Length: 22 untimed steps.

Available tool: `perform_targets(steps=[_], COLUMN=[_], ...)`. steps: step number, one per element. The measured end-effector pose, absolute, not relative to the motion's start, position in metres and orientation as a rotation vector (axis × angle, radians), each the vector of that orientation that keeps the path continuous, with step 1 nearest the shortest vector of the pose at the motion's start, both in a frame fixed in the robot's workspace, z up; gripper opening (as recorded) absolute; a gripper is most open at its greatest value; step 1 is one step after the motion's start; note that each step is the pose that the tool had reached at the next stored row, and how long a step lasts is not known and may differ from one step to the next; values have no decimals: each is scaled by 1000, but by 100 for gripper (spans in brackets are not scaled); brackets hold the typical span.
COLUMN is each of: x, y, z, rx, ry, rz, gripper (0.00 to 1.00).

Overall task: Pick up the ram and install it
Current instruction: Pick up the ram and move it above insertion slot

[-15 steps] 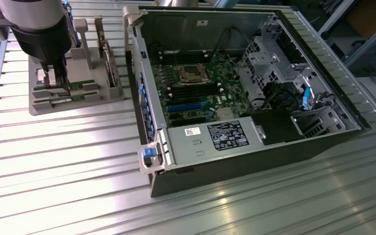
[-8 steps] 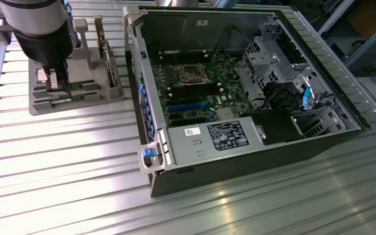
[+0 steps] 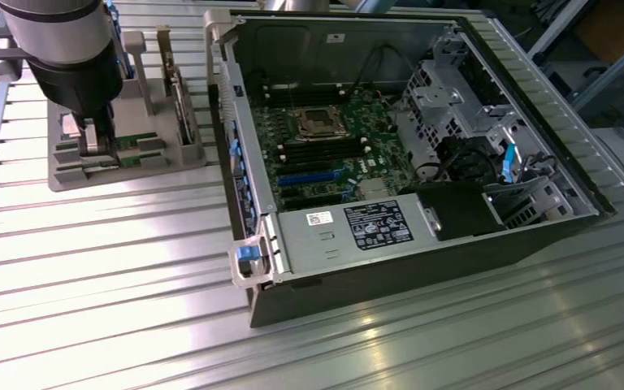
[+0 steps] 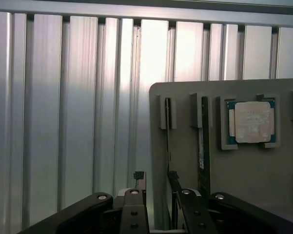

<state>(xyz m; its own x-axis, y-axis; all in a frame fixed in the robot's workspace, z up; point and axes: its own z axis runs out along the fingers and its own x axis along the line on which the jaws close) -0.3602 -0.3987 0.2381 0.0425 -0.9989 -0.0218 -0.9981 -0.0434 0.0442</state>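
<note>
Our gripper (image 4: 156, 179) holds its fingers partly open, gripping nothing, at the end of the ram (image 4: 168, 139), which stands on edge in the grey holder tray (image 4: 185, 90). Beyond it we see a second ram stick (image 4: 204, 141) and the processor (image 4: 251, 122), and beside the tray the open computer case (image 3: 421, 272).

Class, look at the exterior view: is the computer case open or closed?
Open. The computer case has no side panel on top, so its motherboard and power supply lie exposed.
</note>
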Motion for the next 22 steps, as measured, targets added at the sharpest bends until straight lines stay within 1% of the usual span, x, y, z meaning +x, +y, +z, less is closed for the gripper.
perform_targets(steps=[22], x=[-360], y=[-399], z=[224], rx=[2256], ry=[-2160], rz=[-72], gripper=[30])
